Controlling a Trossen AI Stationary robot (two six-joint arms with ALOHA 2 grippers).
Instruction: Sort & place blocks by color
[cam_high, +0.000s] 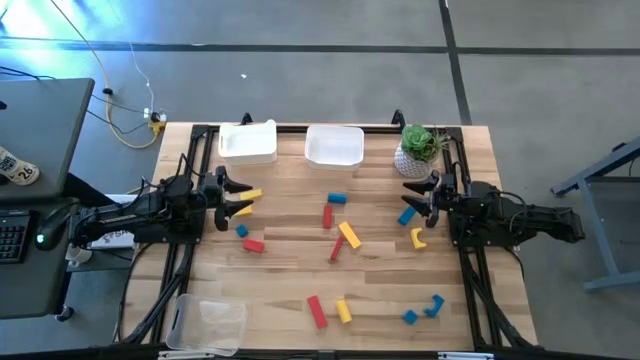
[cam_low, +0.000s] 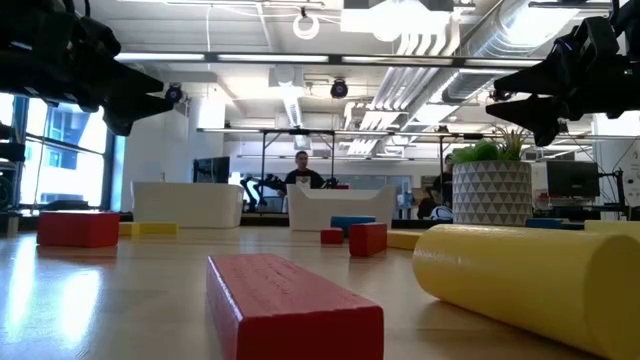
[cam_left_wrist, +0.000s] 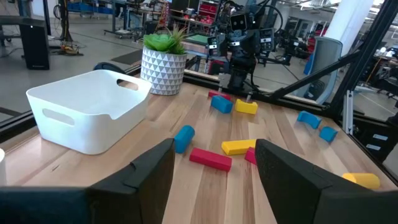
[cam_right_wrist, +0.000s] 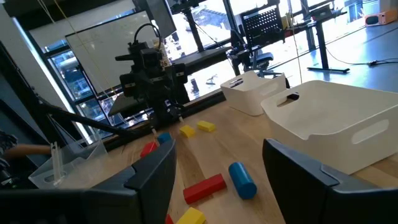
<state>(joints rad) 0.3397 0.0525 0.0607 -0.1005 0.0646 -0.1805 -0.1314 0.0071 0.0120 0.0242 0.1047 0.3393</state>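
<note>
Red, yellow and blue blocks lie scattered flat on the wooden table. Mid-table are a blue cylinder, a red bar and a yellow bar. My left gripper hovers open at the left side, beside two yellow blocks, with a blue cube and a red block close by. My right gripper hovers open at the right side, near a blue block and a curved yellow piece. Neither gripper holds anything.
Two white bins stand along the far edge, with a potted plant at the far right. A clear bin sits at the near left corner. More blocks lie near the near edge. A person shows in the room behind.
</note>
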